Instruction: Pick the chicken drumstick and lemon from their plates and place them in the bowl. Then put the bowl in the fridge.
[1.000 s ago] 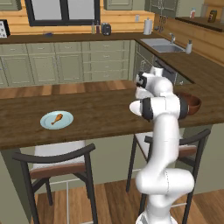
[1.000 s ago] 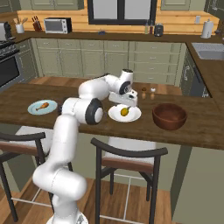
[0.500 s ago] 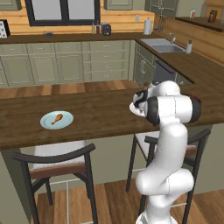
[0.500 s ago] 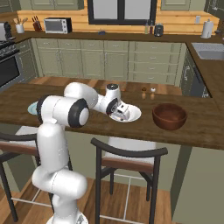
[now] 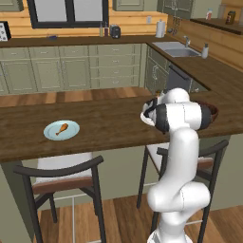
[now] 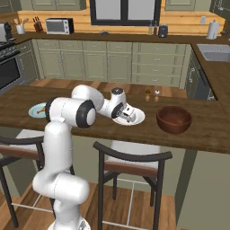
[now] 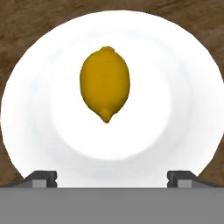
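Note:
The yellow lemon (image 7: 105,83) lies in the middle of the white plate (image 7: 183,100). My gripper (image 7: 112,178) hangs straight above it, open, with its fingertips (image 7: 41,178) spread wide over the plate's near edge and nothing between them. From the right base view the gripper (image 6: 127,116) points down over the white plate (image 6: 138,118). The orange-brown chicken drumstick (image 5: 61,128) rests on the light blue plate (image 5: 73,134) at the counter's left. The dark wooden bowl (image 6: 174,119) stands empty to the right of the white plate. The fridge is out of view.
Two small shakers (image 6: 152,95) stand on the counter behind the white plate. Dark stools (image 6: 131,162) sit along the counter's near edge. A sink (image 5: 179,49) is in the counter on the right and cabinets line the far wall.
The arm has folded in and the hand has come down over the white plate, so it now covers the lemon in the right base view. Plates, bowl and drumstick have not moved.

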Controlling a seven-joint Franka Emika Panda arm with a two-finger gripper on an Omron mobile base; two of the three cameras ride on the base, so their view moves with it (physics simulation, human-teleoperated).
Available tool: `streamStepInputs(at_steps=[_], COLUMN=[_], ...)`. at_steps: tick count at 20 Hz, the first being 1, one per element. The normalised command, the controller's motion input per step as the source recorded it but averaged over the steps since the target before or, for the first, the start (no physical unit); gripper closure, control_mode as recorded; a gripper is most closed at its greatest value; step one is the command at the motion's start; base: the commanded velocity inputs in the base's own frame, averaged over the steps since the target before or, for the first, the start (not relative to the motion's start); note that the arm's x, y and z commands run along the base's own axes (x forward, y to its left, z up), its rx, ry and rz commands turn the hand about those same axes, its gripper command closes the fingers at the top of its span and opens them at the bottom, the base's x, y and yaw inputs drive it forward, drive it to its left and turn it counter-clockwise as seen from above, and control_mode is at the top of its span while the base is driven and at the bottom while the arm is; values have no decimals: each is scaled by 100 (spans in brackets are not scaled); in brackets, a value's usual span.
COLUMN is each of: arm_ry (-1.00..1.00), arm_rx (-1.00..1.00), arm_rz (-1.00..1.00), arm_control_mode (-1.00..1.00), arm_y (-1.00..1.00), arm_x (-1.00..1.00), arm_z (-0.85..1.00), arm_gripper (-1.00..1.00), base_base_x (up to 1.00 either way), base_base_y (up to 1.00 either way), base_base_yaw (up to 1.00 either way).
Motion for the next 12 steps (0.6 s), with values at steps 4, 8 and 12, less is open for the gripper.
streamStepInputs(at_steps=[4, 8, 12], arm_ry=[0, 3, 3], arm_rx=[0, 0, 0], arm_rz=[0, 0, 0], arm_control_mode=[-100, -100, -100], arm_y=[-3, -10, -18], arm_x=[54, 51, 57], arm_z=[-12, -25, -19], arm_gripper=[-100, -100, -100], base_base_x=[0, 0, 0], base_base_y=[0, 0, 0], base_base_yaw=[0, 0, 0])
